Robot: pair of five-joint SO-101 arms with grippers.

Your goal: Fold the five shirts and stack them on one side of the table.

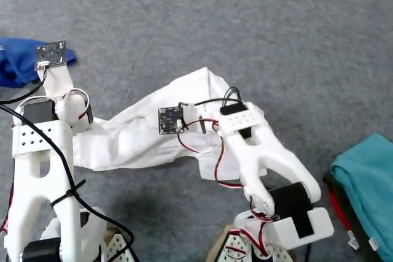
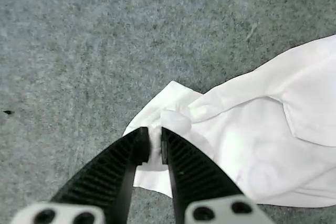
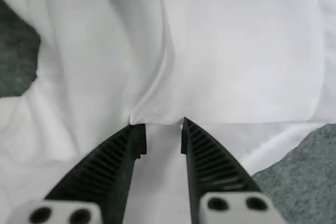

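Grey felt-like cloth covers the worktop (image 1: 276, 41). From the high view, a white shirt (image 1: 141, 133) lies crumpled across the middle of the frame, running from the lower left up to a peak just above centre. A blue shirt (image 1: 15, 59) sits bunched at the left edge, upper part of the frame. A teal shirt (image 1: 368, 176) lies at the right edge, lower down. The left arm (image 1: 37, 151) stands at the lower left, over the near end of the white shirt. The right arm (image 1: 264, 151) rises from the bottom centre and leans over the shirt's middle.

From the left wrist view, the left gripper (image 2: 155, 142) has its fingers drawn close, pinching a small bunched fold at a corner of the white shirt, with grey worktop beyond it.

From the right wrist view, the right gripper (image 3: 161, 128) has its fingers narrowly parted. The tips are down on the white cloth, and creases run out from one tip.
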